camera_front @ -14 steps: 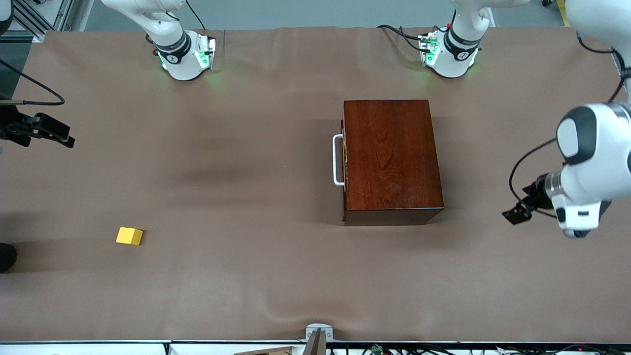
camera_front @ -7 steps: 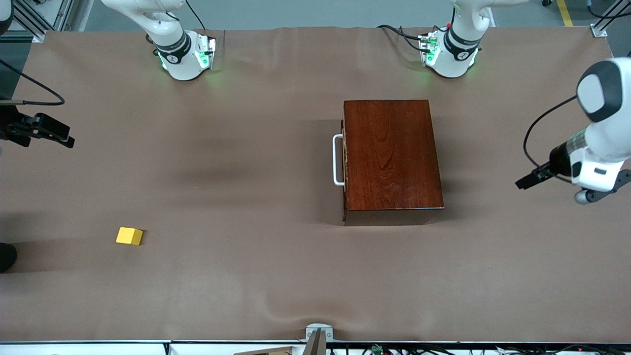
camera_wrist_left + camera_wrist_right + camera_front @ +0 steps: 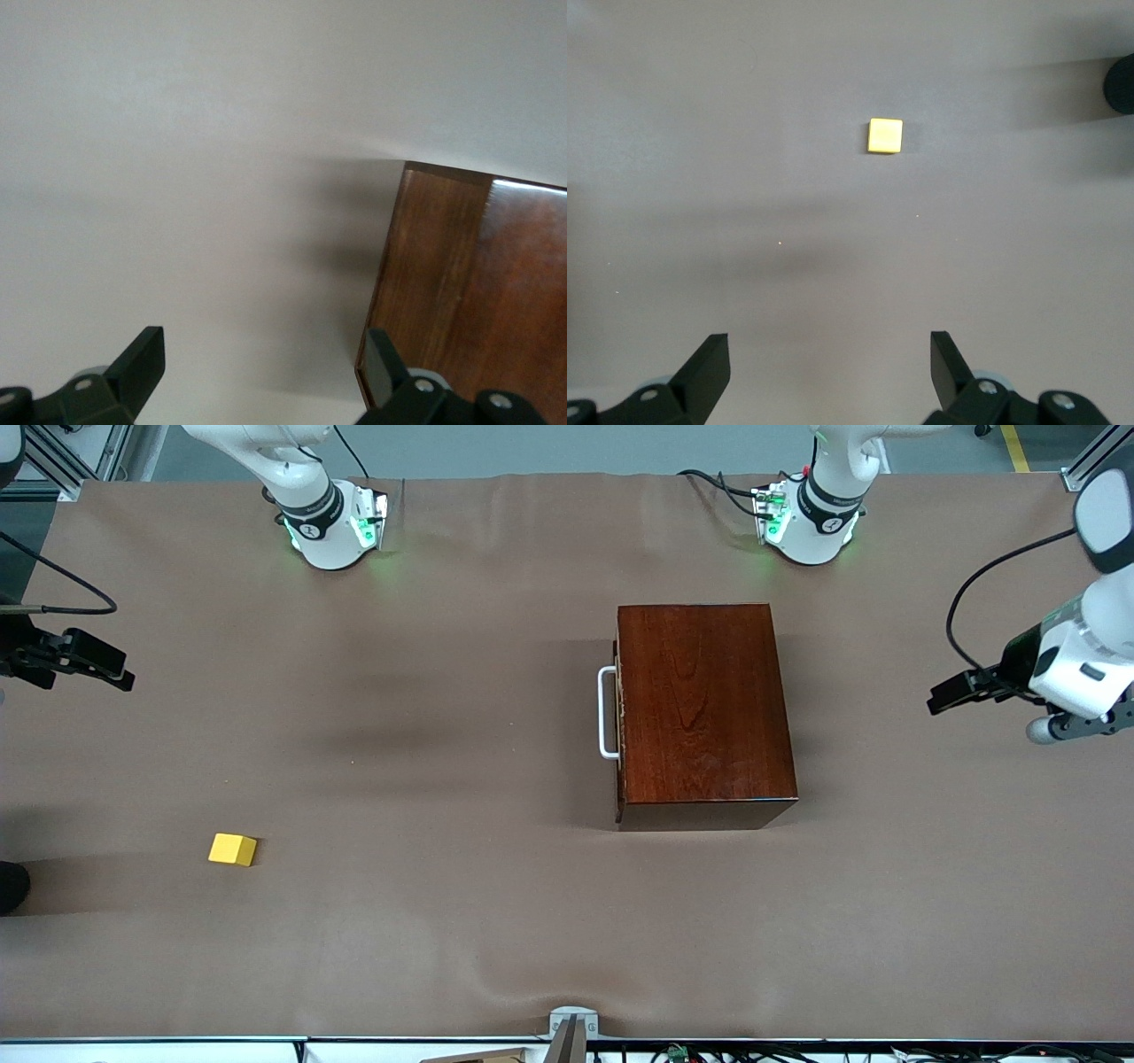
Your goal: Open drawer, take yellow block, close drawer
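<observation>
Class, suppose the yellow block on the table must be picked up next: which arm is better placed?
Right. The right hand, open, hangs over the right arm's end of the table, where the yellow block lies. The left hand is at the left arm's end, the wooden box between.

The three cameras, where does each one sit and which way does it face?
Front view: high across the table, facing both arm bases; shows wooden box, yellow block, left gripper, right gripper.
Left wrist view: on the left wrist, looking down at the box's corner; open jaws show.
Right wrist view: on the right wrist, looking down at the block; open jaws show.
Front and right wrist views share the block.
</observation>
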Available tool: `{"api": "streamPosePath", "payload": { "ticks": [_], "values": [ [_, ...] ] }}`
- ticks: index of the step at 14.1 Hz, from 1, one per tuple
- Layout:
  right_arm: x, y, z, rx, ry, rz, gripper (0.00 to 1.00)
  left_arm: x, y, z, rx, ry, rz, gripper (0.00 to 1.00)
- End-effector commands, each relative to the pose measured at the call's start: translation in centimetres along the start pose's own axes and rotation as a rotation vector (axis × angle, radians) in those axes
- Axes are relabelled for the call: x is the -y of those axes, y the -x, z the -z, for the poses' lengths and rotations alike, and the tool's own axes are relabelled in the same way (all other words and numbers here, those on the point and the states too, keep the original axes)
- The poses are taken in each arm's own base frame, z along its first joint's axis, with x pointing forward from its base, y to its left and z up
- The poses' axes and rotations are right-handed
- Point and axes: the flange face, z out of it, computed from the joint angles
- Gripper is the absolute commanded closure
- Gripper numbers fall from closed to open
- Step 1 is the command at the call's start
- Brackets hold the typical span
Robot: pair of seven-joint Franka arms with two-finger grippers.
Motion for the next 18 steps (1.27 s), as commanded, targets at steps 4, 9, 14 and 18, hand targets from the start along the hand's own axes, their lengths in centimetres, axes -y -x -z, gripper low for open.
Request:
{"api": "streamPosePath", "payload": {
  "ticks": [4,9,14,18],
  "values": [
    [0.2,0.3,0.2,-0.007,-0.004,-0.003,0.0,-3.4,1.7,5.8,0.02,-0.036,-0.136,0.0],
    [-0.2,0.3,0.1,-0.006,-0.052,-0.016,0.0,-2.9,3.4,8.5,0.015,-0.057,-0.138,0.0],
    [-0.1,0.3,0.2,-0.009,-0.052,-0.007,0.0,-4.2,2.9,8.7,-0.042,-0.051,-0.187,0.0],
    [0.0,0.3,0.1,-0.009,-0.035,-0.003,0.0,-4.3,2.7,8.3,-0.032,-0.053,-0.241,0.0]
  ]
}}
